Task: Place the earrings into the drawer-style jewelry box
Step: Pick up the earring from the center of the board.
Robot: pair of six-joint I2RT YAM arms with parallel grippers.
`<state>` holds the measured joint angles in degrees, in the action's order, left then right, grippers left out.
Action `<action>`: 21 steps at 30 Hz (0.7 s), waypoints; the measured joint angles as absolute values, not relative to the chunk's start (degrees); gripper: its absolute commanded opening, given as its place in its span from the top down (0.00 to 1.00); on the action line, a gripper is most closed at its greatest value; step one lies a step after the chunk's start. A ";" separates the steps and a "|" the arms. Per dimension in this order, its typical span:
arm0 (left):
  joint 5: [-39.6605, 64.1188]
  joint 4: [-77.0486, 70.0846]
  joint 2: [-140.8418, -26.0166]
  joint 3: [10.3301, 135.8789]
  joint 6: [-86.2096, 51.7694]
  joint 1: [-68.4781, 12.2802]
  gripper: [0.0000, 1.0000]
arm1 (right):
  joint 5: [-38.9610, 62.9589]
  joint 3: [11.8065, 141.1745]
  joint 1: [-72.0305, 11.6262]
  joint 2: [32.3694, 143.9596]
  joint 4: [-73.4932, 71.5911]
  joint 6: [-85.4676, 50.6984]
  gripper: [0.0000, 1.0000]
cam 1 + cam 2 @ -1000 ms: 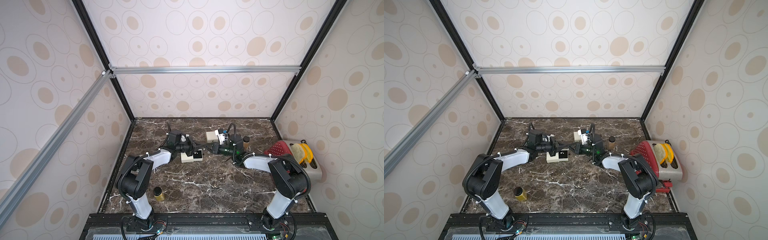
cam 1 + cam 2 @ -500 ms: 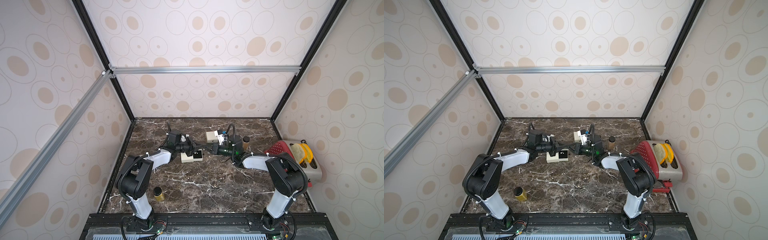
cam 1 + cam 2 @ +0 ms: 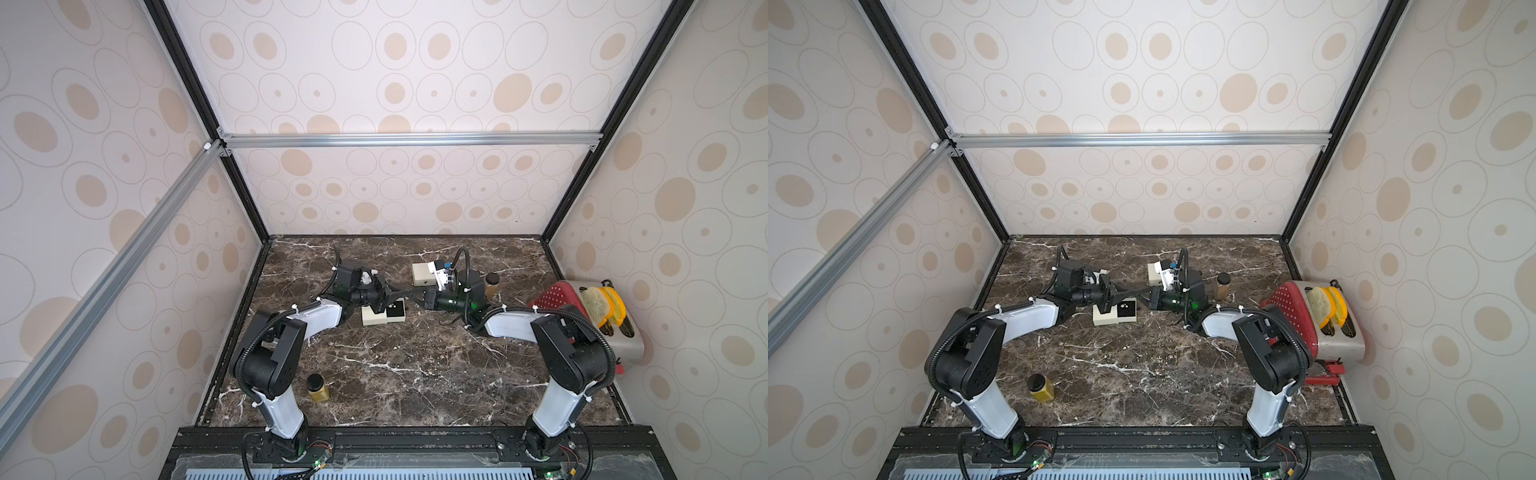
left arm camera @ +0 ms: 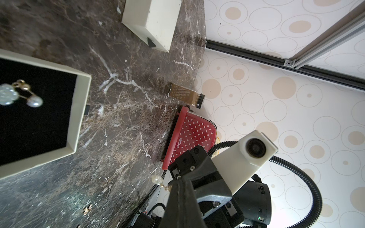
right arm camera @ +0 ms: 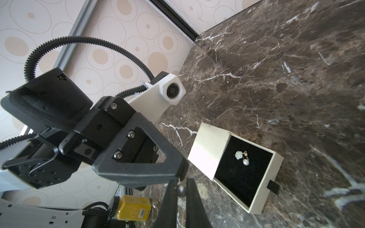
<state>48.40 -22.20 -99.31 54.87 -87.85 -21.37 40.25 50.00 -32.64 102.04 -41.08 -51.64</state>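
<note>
Right wrist view is showing one earring [image 5: 242,158] lying in the open drawer [image 5: 262,189] of the jewelry box [image 5: 207,150], while the second earring [image 5: 180,191] is hanging nearby, unplaced, clamped by the left gripper [image 5: 182,172], its pearl pinched in the narrowed right gripper [image 5: 181,181].

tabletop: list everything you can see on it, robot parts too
tabletop: 1, dark brown marble, cell floor
jewelry box: 1, cream with black lining, mid-table, drawer pulled open
earring in drawer: 1, white flower and pearl, on the lining
hanging earring: 1, pale bead on gold, in the air between the grippers
second box: 1, cream, behind the jewelry box
brown jar: 1, brown, back right
yellow jar: 1, yellow, front left
toaster: 1, red dotted and silver, right edge
gold piece: 1, gold, loose on the tabletop
left gripper: 1, black, shut on the hanging earring
right gripper: 1, black, pinching its bead
</note>
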 measured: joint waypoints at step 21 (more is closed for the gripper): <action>37.06 17.85 -91.96 68.01 -52.58 -11.38 0.14 | 40.66 90.48 -32.38 111.42 25.98 -25.56 1.00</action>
<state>37.06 17.85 -91.96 68.01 -52.58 -11.38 40.66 90.48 -32.38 111.42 25.98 -25.56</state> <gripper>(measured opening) 0.854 0.083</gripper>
